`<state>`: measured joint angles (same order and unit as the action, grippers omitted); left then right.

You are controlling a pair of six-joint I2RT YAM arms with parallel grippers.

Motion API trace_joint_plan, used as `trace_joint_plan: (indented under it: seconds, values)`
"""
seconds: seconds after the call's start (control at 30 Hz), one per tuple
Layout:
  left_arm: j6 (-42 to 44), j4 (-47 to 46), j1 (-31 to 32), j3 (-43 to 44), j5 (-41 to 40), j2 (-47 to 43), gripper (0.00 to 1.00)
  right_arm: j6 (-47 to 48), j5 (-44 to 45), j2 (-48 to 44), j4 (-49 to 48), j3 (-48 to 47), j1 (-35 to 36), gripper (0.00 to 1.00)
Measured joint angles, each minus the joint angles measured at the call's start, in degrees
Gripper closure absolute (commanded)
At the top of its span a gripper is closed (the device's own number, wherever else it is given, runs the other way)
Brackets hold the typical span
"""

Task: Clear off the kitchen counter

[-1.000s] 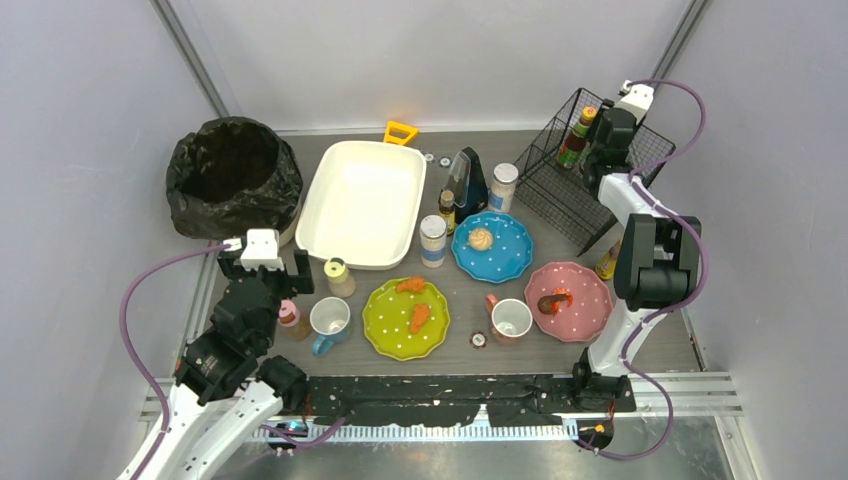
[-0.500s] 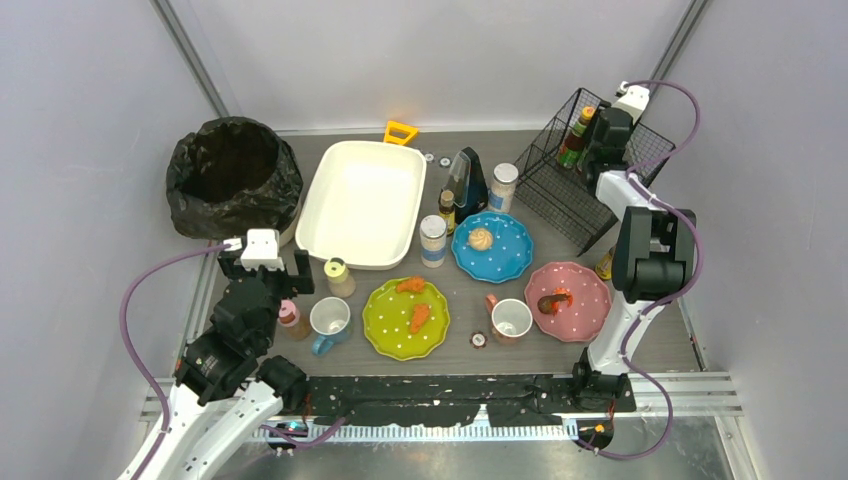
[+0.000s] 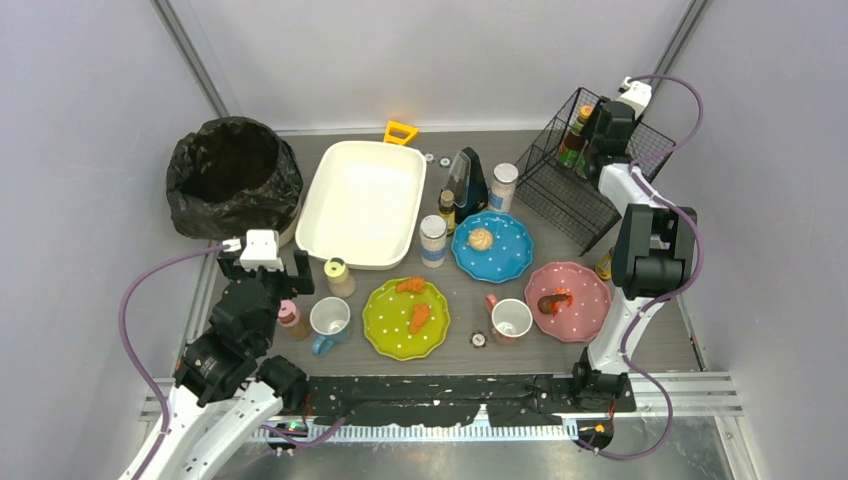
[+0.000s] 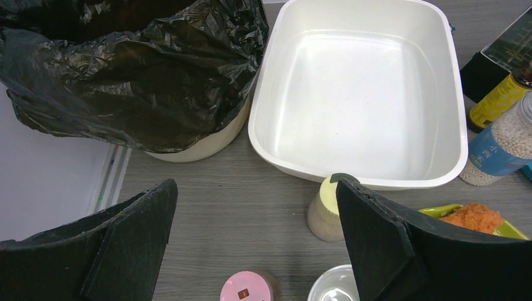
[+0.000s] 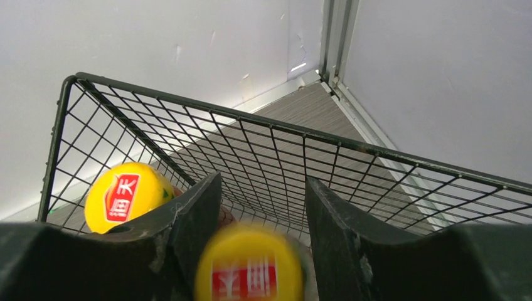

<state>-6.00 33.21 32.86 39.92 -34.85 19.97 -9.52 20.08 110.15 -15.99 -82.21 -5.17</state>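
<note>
Left pincer (image 4: 256, 207) is hovering wide open and gripping nothing, high over the near left part of the worktop (image 3: 465, 300). This dark wood-grain surface is stretching from the arm bases back to the rear wall.

Below its fingers a pink-capped bottle (image 4: 248, 290) is standing beside a pale mug (image 3: 329, 320). A cream-capped jar (image 4: 326, 216) is standing just beyond, close to the near wall of the white tub (image 4: 351, 94).

To the right, a green plate (image 3: 385, 330) is carrying two orange bits of food. A second mug (image 3: 511, 320) is sitting next to it, and a pink plate (image 3: 592, 290) is holding a reddish-brown lump.

Farther back, a blue plate (image 3: 505, 262) is bearing a pale bun-like piece, with a blue-labelled jar (image 3: 433, 240) standing just left of it. The tub is lying lengthwise toward the rear wall, and a bin lined with a black bag (image 3: 232, 180) is sitting just beside its left edge.

At the far right corner the right pincer (image 5: 263, 188) is reaching down into a wire basket (image 5: 188, 106). A blurred yellow-capped bottle (image 5: 249, 266) is sitting between its fingers. Whether they are clamping it or standing clear of it cannot be told. Another yellow cap (image 5: 125, 195) is showing inside the basket, to the left in the wrist view.
</note>
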Motion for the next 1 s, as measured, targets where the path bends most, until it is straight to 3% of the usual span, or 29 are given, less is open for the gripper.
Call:
trace_joint_plan:
  seconds: [0.47, 0.67, 1.0]
  values:
    - [0.00, 0.02, 0.00, 0.00, 0.02, 0.00, 0.01, -2.45, -2.49, 0.81, 2.23, -1.90, -0.85, 0.43]
    - [-0.02, 0.02, 0.00, 0.00, 0.07, 0.00, 0.01, -3.15, -3.43, 0.68, 3.30, -2.45, -1.05, 0.36]
    - [-0.87, 0.02, 0.00, 0.00, 0.66, -0.76, 0.01, -3.08, -2.75, -3.06, 7.96, -2.56, -1.07, 0.35]
